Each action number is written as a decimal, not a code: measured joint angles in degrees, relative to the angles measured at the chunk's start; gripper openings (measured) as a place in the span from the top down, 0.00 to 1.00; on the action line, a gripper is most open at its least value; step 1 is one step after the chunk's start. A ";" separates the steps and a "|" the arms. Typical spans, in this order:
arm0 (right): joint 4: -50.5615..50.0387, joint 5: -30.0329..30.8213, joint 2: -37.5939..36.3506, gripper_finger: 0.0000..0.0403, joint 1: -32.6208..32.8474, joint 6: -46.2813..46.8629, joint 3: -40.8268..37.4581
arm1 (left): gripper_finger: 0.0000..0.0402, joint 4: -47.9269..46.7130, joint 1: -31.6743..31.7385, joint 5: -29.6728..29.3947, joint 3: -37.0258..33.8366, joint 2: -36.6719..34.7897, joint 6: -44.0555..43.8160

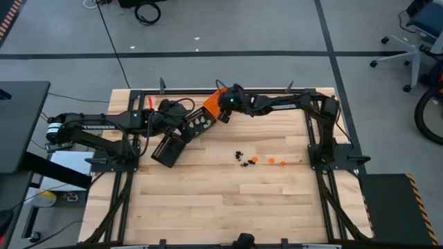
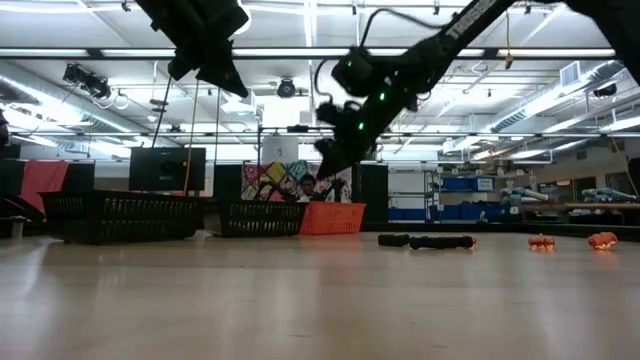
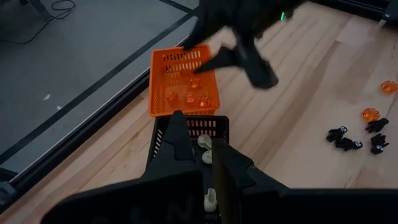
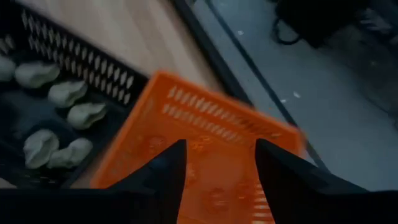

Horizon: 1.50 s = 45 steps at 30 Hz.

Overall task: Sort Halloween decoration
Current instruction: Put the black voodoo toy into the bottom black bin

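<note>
Bare bench (image 1: pixel 208 207) fills your lower frame. At centre left, your left gripper (image 1: pixel 168 119) waits with jaws shut beside the black trays (image 1: pixel 181 135). Right gripper (image 1: pixel 223 111), jaws half open and holding nothing, hovers over the orange tray (image 1: pixel 211 104) at upper centre. Loose trinkets (image 1: pixel 259 160) lie centre right.

Ceiling strip lights (image 2: pixel 300 60) glare bright across the upper half of the low view, leaving both arms as dark silhouettes. The wooden surface (image 1: pixel 208 207) is evenly lit with soft shadows. The right wrist view is dim and motion-blurred throughout.
</note>
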 joint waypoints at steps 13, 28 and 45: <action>-22.05 -15.29 -9.79 0.53 2.47 12.15 0.02 | 1.00 0.00 -0.01 -0.02 0.00 0.00 -0.02; -32.66 -16.20 -9.61 0.51 12.26 20.18 0.02 | 1.00 0.00 0.01 0.00 0.00 0.00 0.00; -37.73 -16.57 -1.73 0.44 18.84 32.34 0.01 | 1.00 0.88 -0.01 0.00 0.00 0.00 0.00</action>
